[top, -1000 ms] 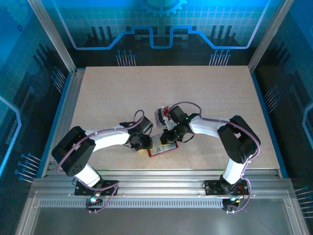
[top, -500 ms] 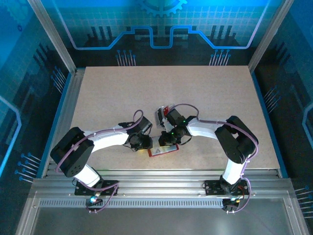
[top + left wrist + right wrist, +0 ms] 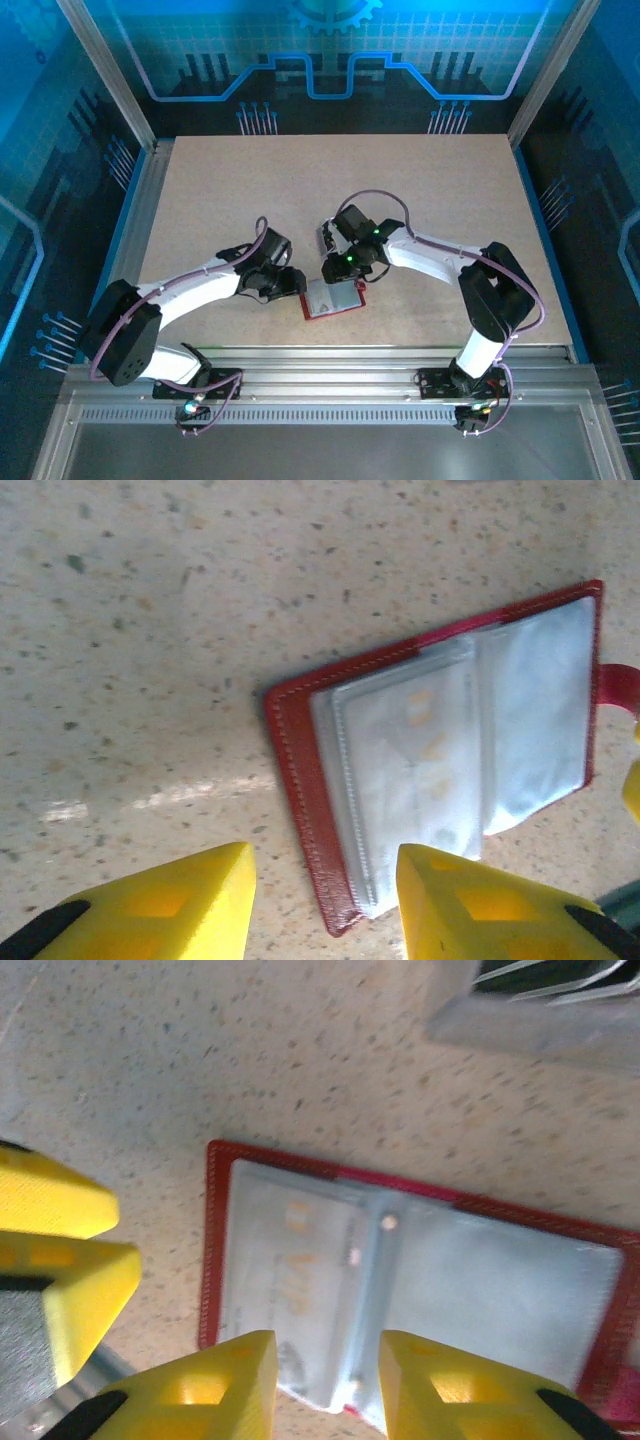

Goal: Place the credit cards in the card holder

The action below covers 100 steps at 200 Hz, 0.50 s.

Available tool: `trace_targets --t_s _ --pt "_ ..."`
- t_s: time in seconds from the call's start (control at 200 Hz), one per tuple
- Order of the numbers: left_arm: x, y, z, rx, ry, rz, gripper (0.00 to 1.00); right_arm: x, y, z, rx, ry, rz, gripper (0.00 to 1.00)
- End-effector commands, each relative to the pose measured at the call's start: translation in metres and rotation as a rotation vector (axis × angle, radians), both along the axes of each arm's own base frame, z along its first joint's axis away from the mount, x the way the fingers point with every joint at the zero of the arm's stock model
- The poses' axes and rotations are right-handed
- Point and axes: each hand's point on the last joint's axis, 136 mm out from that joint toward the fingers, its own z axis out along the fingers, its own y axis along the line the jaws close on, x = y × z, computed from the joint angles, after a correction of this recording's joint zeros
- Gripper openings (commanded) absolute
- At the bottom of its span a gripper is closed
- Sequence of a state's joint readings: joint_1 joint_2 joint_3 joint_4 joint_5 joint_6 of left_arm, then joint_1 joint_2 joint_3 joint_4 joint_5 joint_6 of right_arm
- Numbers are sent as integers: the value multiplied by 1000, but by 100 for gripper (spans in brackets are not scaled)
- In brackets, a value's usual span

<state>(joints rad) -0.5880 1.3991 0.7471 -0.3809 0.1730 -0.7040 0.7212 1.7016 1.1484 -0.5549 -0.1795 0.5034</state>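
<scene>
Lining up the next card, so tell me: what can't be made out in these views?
Top external: card holder too small to tell which sleeves are filled.
Right wrist: silver tray blurred, cut off by the top edge; contents unclear.
Left wrist: closing tab cut off by the right edge.
Right wrist: print on the sleeved card blurred behind plastic.

open card holder (image 3: pixel 333 299), left gripper (image 3: pixel 297 285) beside

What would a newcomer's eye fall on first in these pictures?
The open red card holder lies on the table near its front edge, with its clear sleeves facing up. Both grippers hover at it with jaws open: the left gripper at its left edge, the right gripper at its far edge.
</scene>
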Motion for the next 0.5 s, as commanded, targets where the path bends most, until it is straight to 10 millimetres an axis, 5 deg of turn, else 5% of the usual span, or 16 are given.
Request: trace_targets --t_s 0.0,0.495 --pt "-1 -10 -5 -64 15 -29 43 -1 -26 -12 -176 -26 28 33" --pt "-5 -15 -38 -74 86 -11 42 12 -25 -43 -281 -33 72 30"
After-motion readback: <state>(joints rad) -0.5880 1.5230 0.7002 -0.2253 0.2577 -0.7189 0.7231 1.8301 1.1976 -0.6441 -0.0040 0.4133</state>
